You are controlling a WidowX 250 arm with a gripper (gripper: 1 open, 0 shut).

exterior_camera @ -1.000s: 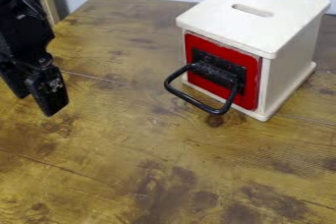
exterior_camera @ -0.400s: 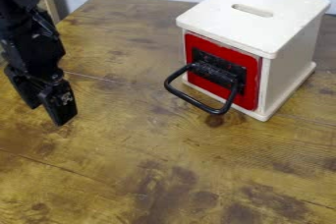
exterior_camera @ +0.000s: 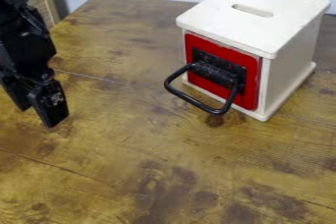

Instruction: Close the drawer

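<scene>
Single camera view of a worn wooden table (exterior_camera: 171, 169). At the left edge, the black robot arm (exterior_camera: 24, 41) descends from the upper left corner, its wrist vertical and the gripper (exterior_camera: 50, 105) pointing straight down, its tip close above the tabletop. The fingers appear as one dark mass from this angle, so the gap is not directly visible; the jaws stand fully spread and hold nothing. At the upper right sits the pale wooden box (exterior_camera: 256, 22) with a slot in its top. The drawer (exterior_camera: 221, 69), red-fronted with a black panel, occupies the box's face turned toward the arm. Its black wire loop handle (exterior_camera: 199, 88) projects outward and down, well apart from the gripper.
</scene>
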